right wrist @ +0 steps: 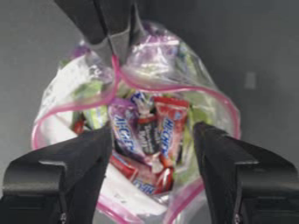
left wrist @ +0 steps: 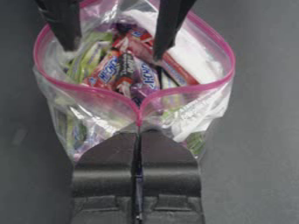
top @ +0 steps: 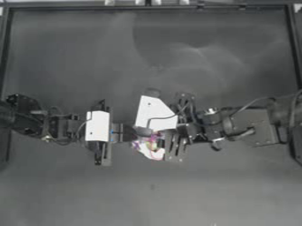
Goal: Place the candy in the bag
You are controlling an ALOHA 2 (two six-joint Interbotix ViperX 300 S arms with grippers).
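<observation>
While left end effector (left wrist: 138, 140) pinches the bag (left wrist: 192, 83) rim closed-jawed, right end effector (right wrist: 153, 140) hangs spread, empty, inside its mouth.

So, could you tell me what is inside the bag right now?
The bag holds many wrapped sweets, red, purple and green. The right gripper stands open inside its mouth; the left gripper pinches the rim. Sweets lower down are covered.

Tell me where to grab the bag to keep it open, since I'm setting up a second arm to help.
Grip the pink zip strip at the rim, coming from the side. The bag stands mouth-up, and the left end effector already pinches the strip on its own side. The right end effector sits open in the mouth. The rim is the stiffest part.
</observation>
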